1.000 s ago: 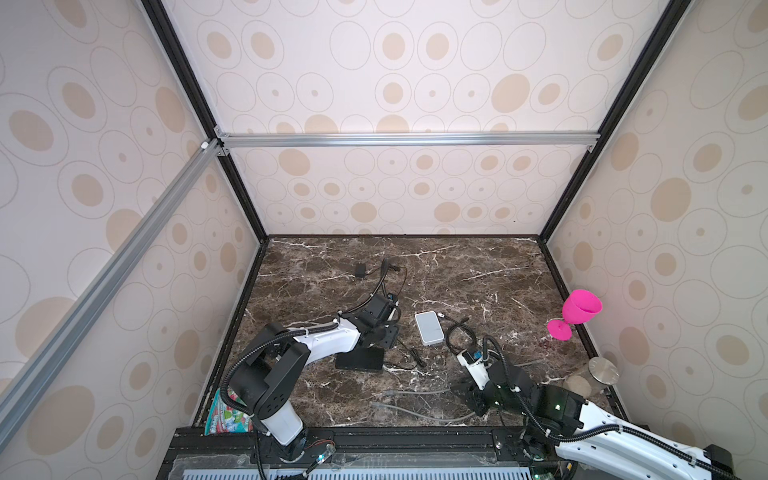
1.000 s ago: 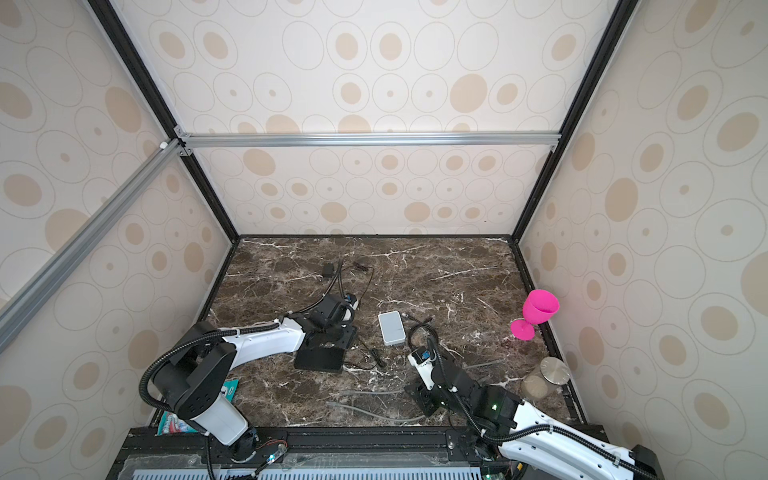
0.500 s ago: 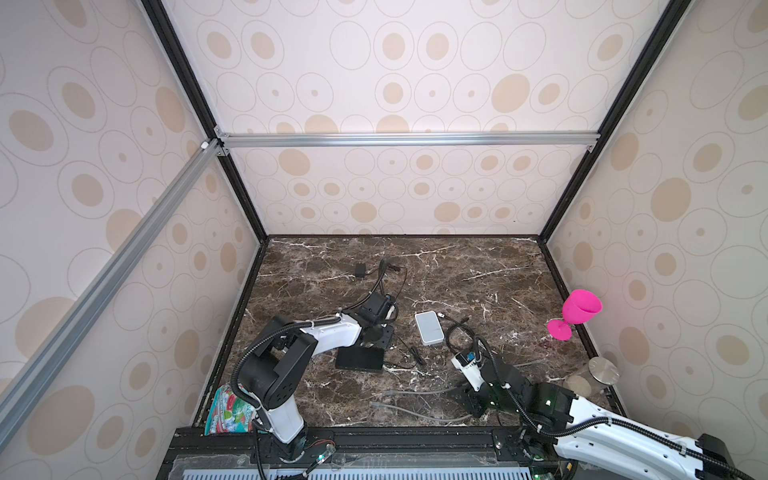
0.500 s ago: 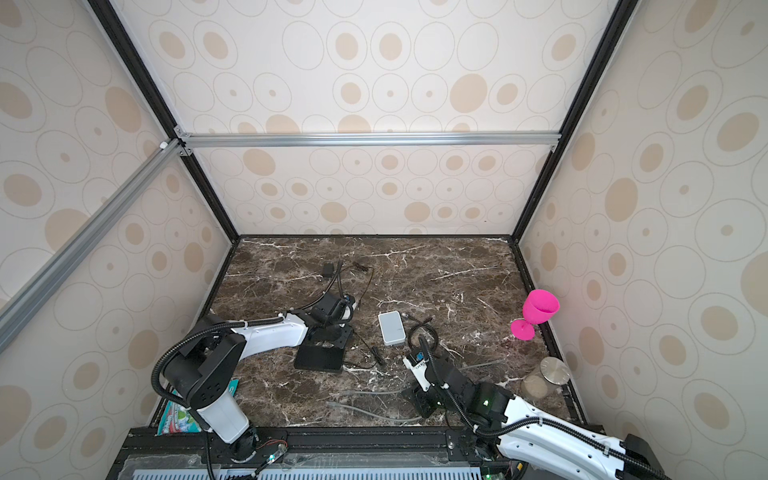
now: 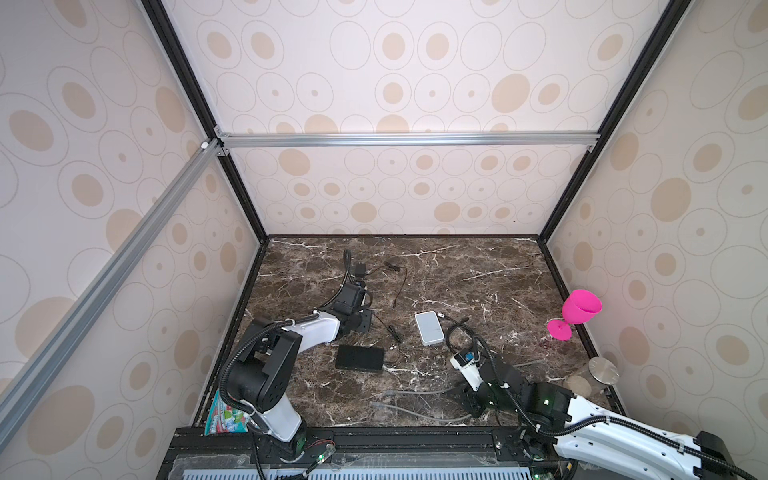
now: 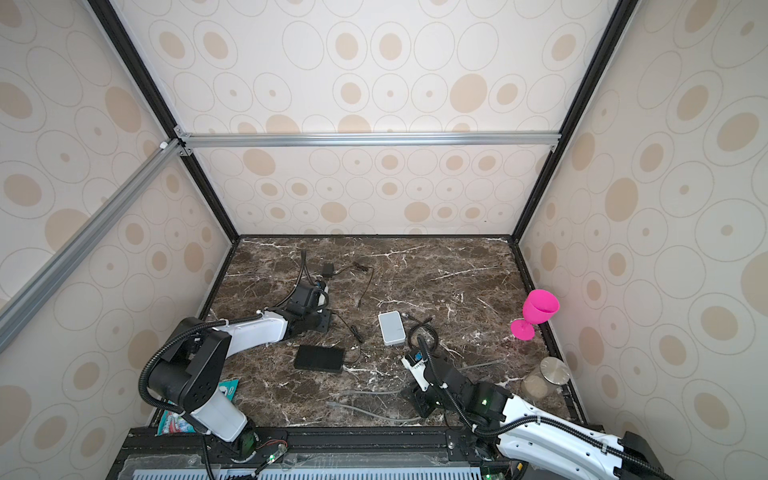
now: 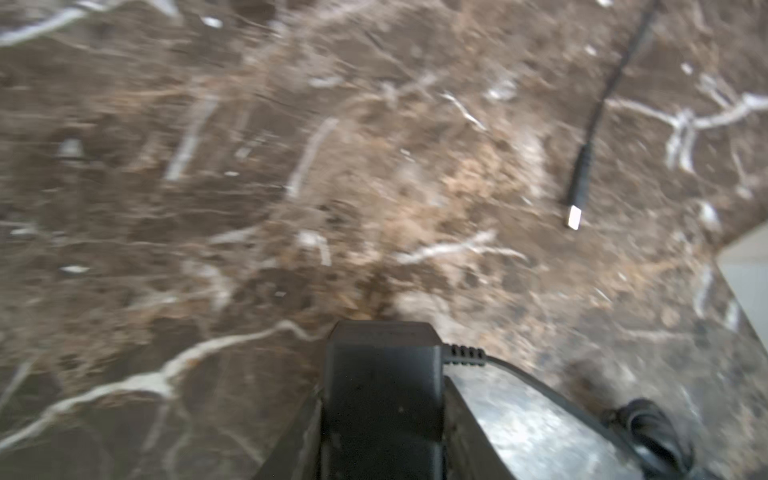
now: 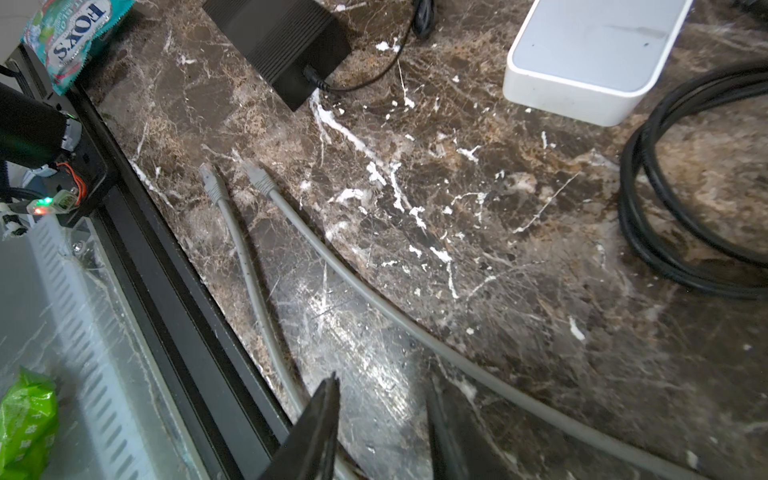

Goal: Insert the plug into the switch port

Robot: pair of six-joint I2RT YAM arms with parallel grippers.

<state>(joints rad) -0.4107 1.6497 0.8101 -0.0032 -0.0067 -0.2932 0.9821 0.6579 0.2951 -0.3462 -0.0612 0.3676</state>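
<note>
Here, on a glossy brown marble surface (image 5: pixel 478 270) veined in white, the left gripper (image 5: pixel 361 323) clamps its jaws against both sides of a boxy matte-black adapter (image 7: pixel 380 357). The adapter's ribbed strain relief feeds a thin cord, though the wrist view is blurred. Near it on the marble lies a slim black plug (image 7: pixel 575 214) with a silver tip. By the front edge, the right gripper (image 8: pixel 382 386) hangs with jaws parted and nothing between them, over two rubbery grey cables. Their booted plugs (image 8: pixel 259 176) rest side by side, apart from both boxes. A rounded white box (image 8: pixel 590 54) of smooth plastic sits mid-surface beside a coil of black cable (image 8: pixel 648 216). A flat, ribbed black box (image 8: pixel 274 29) lies to its left, a cord in its end. A pink goblet (image 5: pixel 579 309) stands by the right wall.
</note>
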